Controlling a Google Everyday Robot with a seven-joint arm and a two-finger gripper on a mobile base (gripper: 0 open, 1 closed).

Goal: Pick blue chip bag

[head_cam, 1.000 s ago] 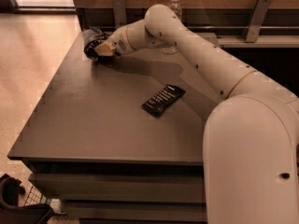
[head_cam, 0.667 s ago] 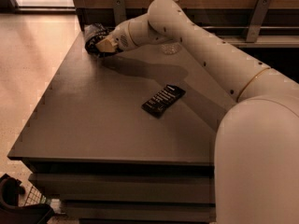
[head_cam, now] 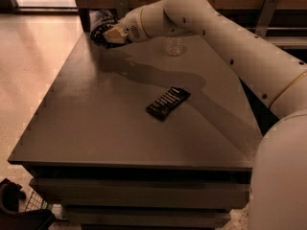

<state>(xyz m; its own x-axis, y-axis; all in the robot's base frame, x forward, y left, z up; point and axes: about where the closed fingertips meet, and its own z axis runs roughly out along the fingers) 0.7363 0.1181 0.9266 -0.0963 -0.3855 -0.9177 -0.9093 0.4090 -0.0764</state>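
Observation:
The blue chip bag [head_cam: 99,25], dark and crinkled, is at the table's far left corner, raised a little above the tabletop. My gripper [head_cam: 111,34] is at the end of the white arm that reaches across from the right. It is shut on the right side of the bag and holds it up. A shadow lies on the table under them. The gripper hides part of the bag.
A flat black wrapped bar [head_cam: 168,103] with white text lies near the middle of the grey table [head_cam: 96,128]. A clear plastic bottle [head_cam: 174,46] stands behind my arm at the far edge. A wooden wall with metal brackets [head_cam: 265,13] runs behind the table. A dark object [head_cam: 17,212] sits on the floor at the lower left.
The gripper has risen with the blue chip bag, which was resting on the table's far left corner and now hangs above it.

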